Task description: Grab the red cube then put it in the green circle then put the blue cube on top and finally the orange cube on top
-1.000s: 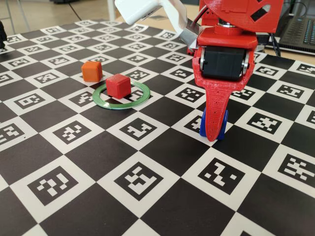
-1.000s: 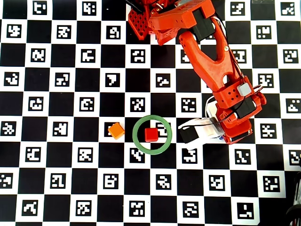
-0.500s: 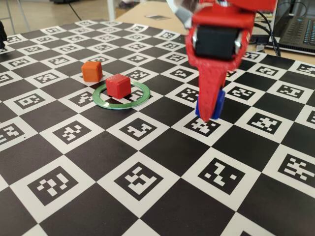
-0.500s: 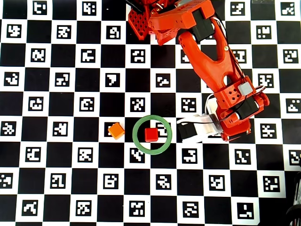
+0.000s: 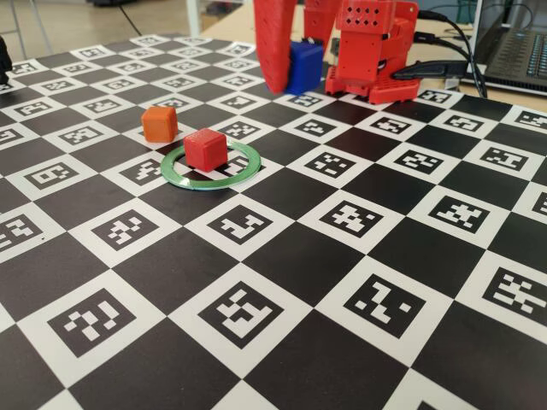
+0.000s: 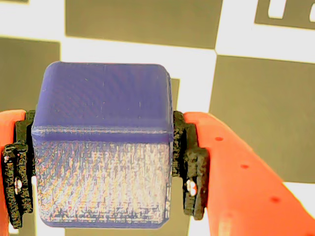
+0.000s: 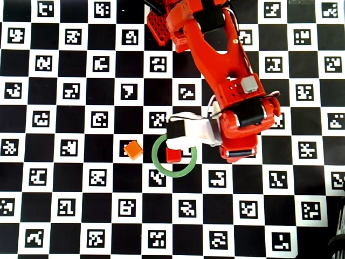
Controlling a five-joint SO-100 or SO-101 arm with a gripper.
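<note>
So the end effector (image 5: 286,73) is clamped on the blue cube (image 5: 304,67), carrying it in the air near the top middle of the fixed view, well clear of the bench (image 5: 282,256). The wrist view shows it best: the black pads (image 6: 189,162) press both side faces of the cube, and it sits pretty square between them.

The red cube (image 5: 205,149) sits inside the green circle (image 5: 182,178), left of center in the fixed view, roughly at the center of the ring. The orange cube (image 5: 160,124) waits just outside the ring, up and to the left of it. In the overhead view the white wrist camera block (image 7: 186,132) covers the top of the red cube (image 7: 173,156), so how well the blue one lines up over it I can't tell.

What could go wrong from here, I'd guess:
- The cubes have rounded edges, so if the blue one lands off-center or tilted it can slide right off the red.
- Coming down too low could shove the red cube out of the ring.
- Opening too high lets it drop and bounce.
- A wide swing could clip the orange cube.
</note>
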